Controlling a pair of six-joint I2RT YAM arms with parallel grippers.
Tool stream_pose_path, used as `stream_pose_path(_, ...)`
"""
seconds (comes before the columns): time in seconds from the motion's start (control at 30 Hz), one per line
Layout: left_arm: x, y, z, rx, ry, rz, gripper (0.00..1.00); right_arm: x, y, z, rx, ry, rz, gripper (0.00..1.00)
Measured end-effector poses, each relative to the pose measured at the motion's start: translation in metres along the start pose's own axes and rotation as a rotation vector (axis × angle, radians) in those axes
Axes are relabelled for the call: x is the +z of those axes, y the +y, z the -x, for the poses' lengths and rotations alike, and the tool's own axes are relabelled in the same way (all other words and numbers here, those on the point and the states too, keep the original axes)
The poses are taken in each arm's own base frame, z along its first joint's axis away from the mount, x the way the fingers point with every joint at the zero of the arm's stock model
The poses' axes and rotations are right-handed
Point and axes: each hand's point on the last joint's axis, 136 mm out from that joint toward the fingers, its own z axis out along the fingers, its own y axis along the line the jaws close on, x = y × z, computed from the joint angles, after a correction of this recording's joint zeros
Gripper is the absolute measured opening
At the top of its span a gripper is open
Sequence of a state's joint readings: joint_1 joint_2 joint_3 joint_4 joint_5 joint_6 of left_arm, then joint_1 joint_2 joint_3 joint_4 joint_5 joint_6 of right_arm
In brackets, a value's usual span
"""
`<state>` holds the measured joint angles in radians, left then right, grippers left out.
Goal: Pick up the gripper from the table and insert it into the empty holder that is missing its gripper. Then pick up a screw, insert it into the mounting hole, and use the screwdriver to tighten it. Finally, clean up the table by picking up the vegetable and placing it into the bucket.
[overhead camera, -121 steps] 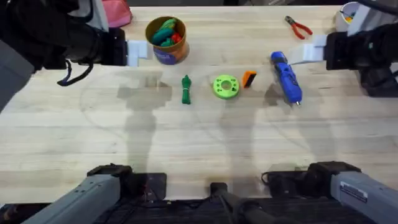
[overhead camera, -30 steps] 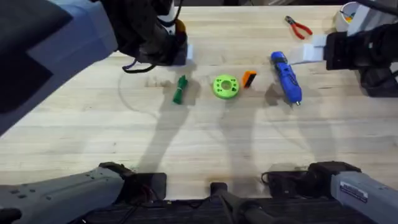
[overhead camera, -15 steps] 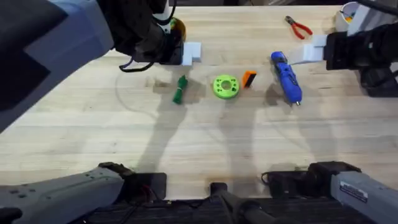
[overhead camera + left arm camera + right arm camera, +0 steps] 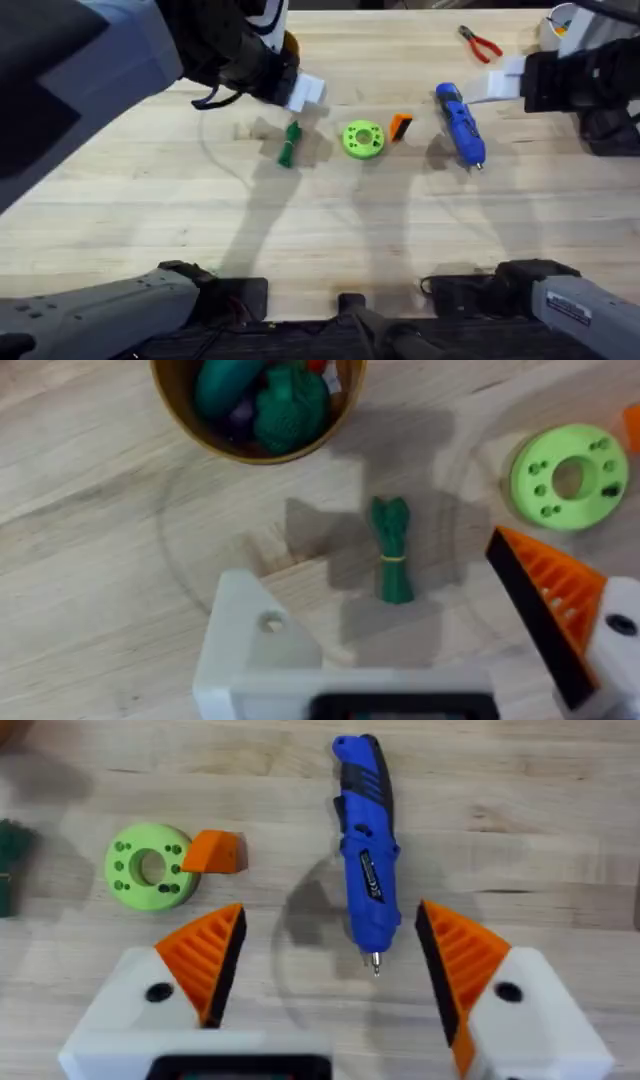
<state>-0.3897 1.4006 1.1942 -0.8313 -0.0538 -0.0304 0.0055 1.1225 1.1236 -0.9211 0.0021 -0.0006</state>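
Left gripper, jaws apart, one holder bare, hovers above the vegetable. The vegetable lies on the bench beside a green disc. Right gripper hangs, jaws apart, over the screwdriver. Approach the wedge squarely, avoiding the disc.

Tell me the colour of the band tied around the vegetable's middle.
Yellow, around the dark green vegetable; the left wrist view shows it best.
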Motion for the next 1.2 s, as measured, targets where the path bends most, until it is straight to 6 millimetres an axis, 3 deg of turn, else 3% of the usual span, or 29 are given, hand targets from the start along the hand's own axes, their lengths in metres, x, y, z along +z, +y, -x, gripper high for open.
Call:
stream_pose_path(0.1,0.0,0.001,0.003,0.028,-0.013,0.009,0.985,0.0,0.0,0.0,0.0,0.0,0.0,0.992)
stream_pose_path(0.4,-0.005,0.002,0.051,0.042,-0.207,0.018,0.986,0.0,0.0,0.0,0.0,0.0,0.0,0.992)
stream_pose_path(0.67,-0.012,-0.003,0.054,0.046,-0.231,-0.015,0.985,0.0,0.0,0.0,0.0,0.0,0.0,0.992)
stream_pose_path(0.97,-0.074,-0.005,0.063,0.041,-0.412,-0.066,0.985,0.0,0.0,0.0,0.0,0.0,0.0,0.992)
stream_pose_path(1.2,-0.083,0.013,0.046,-0.004,-0.526,-0.087,0.985,0.0,0.0,0.0,0.0,0.0,0.0,0.992)
